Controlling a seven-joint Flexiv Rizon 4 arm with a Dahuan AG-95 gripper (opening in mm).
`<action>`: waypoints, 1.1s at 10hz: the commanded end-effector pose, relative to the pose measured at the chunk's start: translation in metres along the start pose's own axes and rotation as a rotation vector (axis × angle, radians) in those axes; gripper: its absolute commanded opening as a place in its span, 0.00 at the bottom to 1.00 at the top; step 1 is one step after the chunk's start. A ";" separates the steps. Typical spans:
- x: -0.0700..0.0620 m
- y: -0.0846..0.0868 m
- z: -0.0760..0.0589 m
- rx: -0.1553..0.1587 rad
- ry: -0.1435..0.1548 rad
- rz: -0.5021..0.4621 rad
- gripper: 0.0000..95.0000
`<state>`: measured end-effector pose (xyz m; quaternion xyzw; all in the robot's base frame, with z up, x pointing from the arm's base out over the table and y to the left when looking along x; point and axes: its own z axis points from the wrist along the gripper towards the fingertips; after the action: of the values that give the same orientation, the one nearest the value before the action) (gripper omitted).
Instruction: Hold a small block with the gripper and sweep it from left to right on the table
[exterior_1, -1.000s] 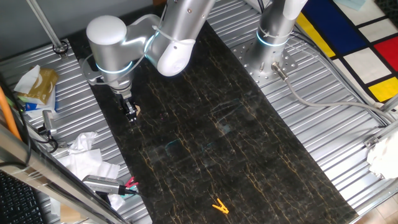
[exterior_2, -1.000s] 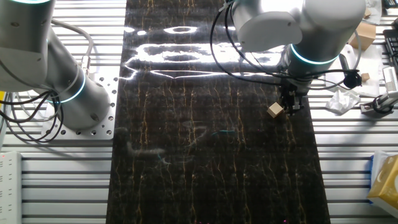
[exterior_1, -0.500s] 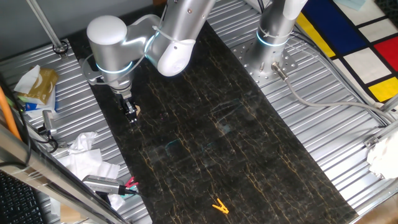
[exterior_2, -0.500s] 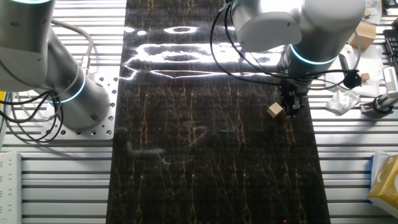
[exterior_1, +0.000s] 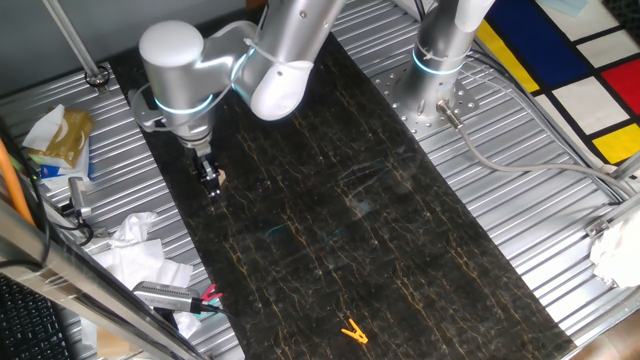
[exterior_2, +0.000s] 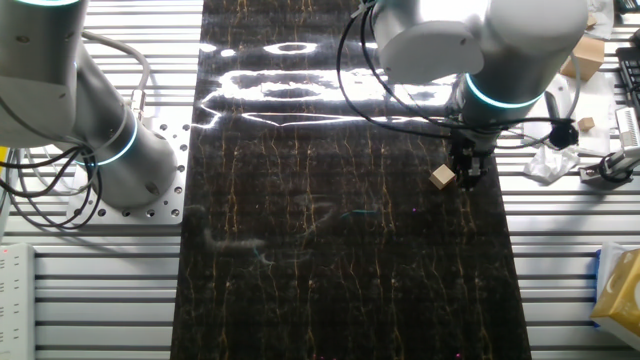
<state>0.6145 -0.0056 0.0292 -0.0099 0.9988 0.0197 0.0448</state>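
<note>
At the table (exterior_2: 340, 270) edge, your gripper (exterior_2: 467, 176) has barely moved since a second ago; the arm sits at the same height. The small block (exterior_2: 443, 177) stays put, just beside the fingertips, touching or nearly. Can't tell whether the jaws are open or closed.

A yellow clip (exterior_1: 352, 331) lies at 6 o'clock in one fixed view. Crumpled white paper (exterior_1: 133, 252) and a red-handled tool (exterior_1: 172, 297) sit at 8 o'clock. A tan packet (exterior_1: 62, 136) lies at 9 o'clock. Coloured floor panels (exterior_1: 570, 60) fill 2 o'clock.
</note>
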 end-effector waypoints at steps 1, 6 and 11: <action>0.003 0.000 -0.001 -0.016 -0.002 0.006 0.60; 0.007 -0.001 -0.004 -0.033 -0.006 0.016 0.60; 0.012 0.000 -0.003 -0.047 -0.006 0.027 0.60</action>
<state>0.6019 -0.0053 0.0307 0.0033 0.9979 0.0451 0.0466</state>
